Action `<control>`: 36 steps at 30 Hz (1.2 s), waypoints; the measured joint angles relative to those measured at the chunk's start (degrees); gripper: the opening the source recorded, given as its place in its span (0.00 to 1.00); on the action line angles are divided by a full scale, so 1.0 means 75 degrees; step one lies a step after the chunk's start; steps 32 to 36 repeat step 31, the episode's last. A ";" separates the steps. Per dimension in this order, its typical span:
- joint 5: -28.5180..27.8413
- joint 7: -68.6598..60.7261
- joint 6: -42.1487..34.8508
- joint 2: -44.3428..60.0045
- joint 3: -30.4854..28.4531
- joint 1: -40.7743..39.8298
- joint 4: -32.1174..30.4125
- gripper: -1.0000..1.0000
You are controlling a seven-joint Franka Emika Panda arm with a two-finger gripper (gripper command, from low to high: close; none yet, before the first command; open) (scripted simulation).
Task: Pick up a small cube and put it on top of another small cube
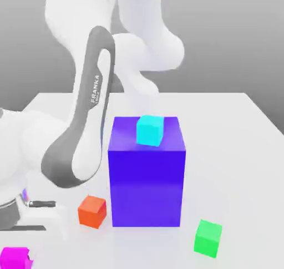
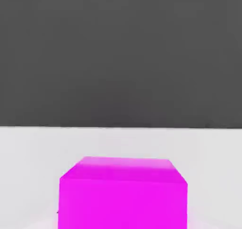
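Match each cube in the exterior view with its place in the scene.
Things:
1. cyan cube
2. orange cube
3. green cube
4. magenta cube

Places:
A. on the table, off the big block's front corner on the exterior view's right
B. bottom corner on the exterior view's left
C. on top of the big blue block
D. on the table beside the block on the exterior view's left

Pairs: 1-C, 2-D, 3-A, 4-B
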 joint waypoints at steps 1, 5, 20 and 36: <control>-0.0034 0.0243 -0.0021 -0.0111 0.0011 0.0195 -0.0109 0.00; -0.0189 0.1283 -0.0036 -0.0537 0.0105 0.0994 -0.0561 0.00; -0.1537 0.5723 0.0217 -0.2390 0.0774 0.3786 -0.2345 0.00; -0.1320 0.6280 0.1490 -0.1511 0.1297 0.4106 -0.2646 1.00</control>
